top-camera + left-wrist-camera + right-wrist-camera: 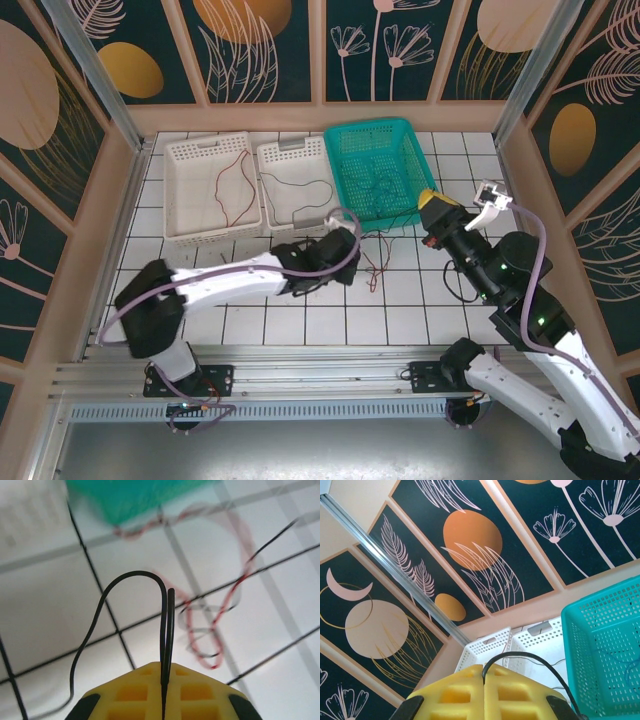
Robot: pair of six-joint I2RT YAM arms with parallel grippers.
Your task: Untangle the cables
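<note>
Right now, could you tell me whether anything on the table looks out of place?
Yes: a red cable lies in tangled loops on the tiles outside the teal basket, a black strand crossing it; the left tool pinches a black cable.

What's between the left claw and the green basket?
In the left wrist view, a looped red cable lies on the white tiles between the left gripper and the green basket.

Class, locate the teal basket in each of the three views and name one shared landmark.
Top external: teal basket at the far side, right of centre.
Left wrist: basket blurred along the top edge.
Right wrist: basket at lower right.
Shared landmark: the white basket beside it.
</note>
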